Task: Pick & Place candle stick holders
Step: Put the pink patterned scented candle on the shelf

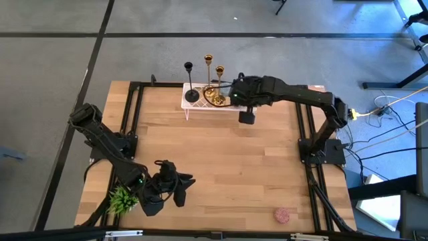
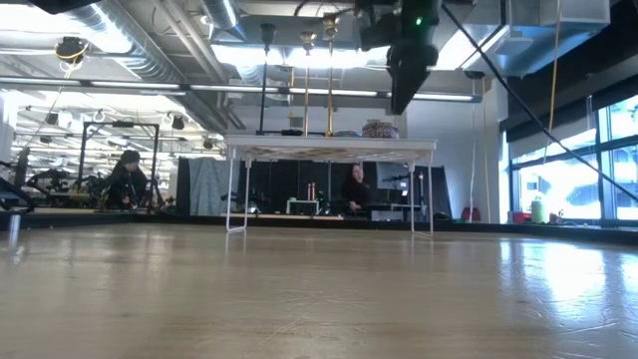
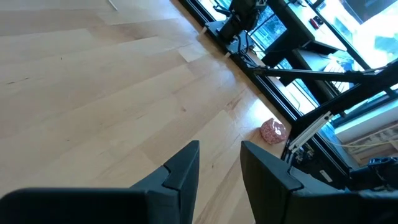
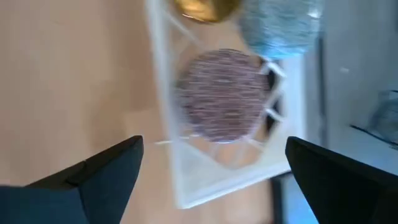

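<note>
Three candle stick holders stand on their round bases on a small white stand (image 1: 200, 104) at the table's far middle: a black one (image 1: 190, 84) and two gold ones (image 1: 208, 77) (image 1: 219, 84). They also show in the low view (image 2: 266, 75) (image 2: 307, 80) (image 2: 329, 70). My right gripper (image 4: 211, 168) is wide open and empty. It hovers over the stand's right end (image 1: 246, 107), pointing down, right of the gold holders. A gold base (image 4: 202, 7) shows at the edge of the right wrist view. My left gripper (image 3: 221, 168) is open and empty near the table's front left (image 1: 177, 187).
A pinkish woven ball (image 4: 221, 102) and a bluish ball (image 4: 280, 25) sit on the stand's right end under my right gripper. A green plant (image 1: 122, 199) lies at the front left. A pink ball (image 1: 283, 215) lies at the front right. Bare wood (image 1: 221, 154) lies mid-table.
</note>
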You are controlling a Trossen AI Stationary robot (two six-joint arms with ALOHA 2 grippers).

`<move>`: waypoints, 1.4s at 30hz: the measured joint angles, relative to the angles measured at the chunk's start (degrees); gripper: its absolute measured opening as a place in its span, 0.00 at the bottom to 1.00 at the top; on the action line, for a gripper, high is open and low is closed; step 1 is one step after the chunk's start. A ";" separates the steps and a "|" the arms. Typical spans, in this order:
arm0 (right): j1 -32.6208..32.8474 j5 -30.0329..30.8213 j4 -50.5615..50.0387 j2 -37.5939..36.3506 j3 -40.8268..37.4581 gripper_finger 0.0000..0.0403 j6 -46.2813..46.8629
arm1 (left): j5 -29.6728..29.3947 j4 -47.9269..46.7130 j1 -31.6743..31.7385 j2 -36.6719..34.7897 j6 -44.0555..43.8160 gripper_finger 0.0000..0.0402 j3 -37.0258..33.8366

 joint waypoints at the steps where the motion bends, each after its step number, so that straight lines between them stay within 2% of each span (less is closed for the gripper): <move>1: 0.18 -1.77 -0.25 -0.64 -0.01 0.98 0.72 | -0.05 0.00 0.00 0.00 -0.02 0.28 0.00; 8: 2.42 -11.12 -2.58 -7.21 0.01 0.98 11.97 | -0.42 0.21 0.00 0.00 1.69 0.28 0.00; 15: 7.06 -28.00 -2.42 -12.35 0.03 0.98 28.68 | -0.37 0.26 0.00 0.00 3.70 0.28 0.00; 18: 10.27 -32.34 -2.42 -13.00 0.03 0.98 34.78 | -0.35 0.34 0.00 0.00 5.06 0.28 0.00; 21: 14.87 -32.68 -2.98 -13.01 0.02 0.98 40.92 | -0.18 0.37 0.00 0.00 6.34 0.28 0.00; 30: 32.06 -32.79 -2.97 -12.69 -0.04 0.98 47.76 | 2.92 0.37 0.00 0.00 9.07 0.28 0.00; 34: 38.79 -31.52 1.01 -12.68 -0.04 0.98 53.74 | 4.07 0.39 0.00 0.00 10.07 0.28 0.00; 38: 44.29 -27.57 7.84 -12.22 0.00 0.98 61.25 | 5.53 0.37 0.00 0.00 11.02 0.28 0.00; 40: 46.58 -25.94 6.22 -11.16 0.01 0.98 64.35 | 6.06 0.36 0.00 0.00 11.02 0.28 0.01; 42: 48.50 -24.20 -0.64 -9.57 0.00 0.98 69.09 | 6.70 0.37 0.00 0.00 11.02 0.28 0.00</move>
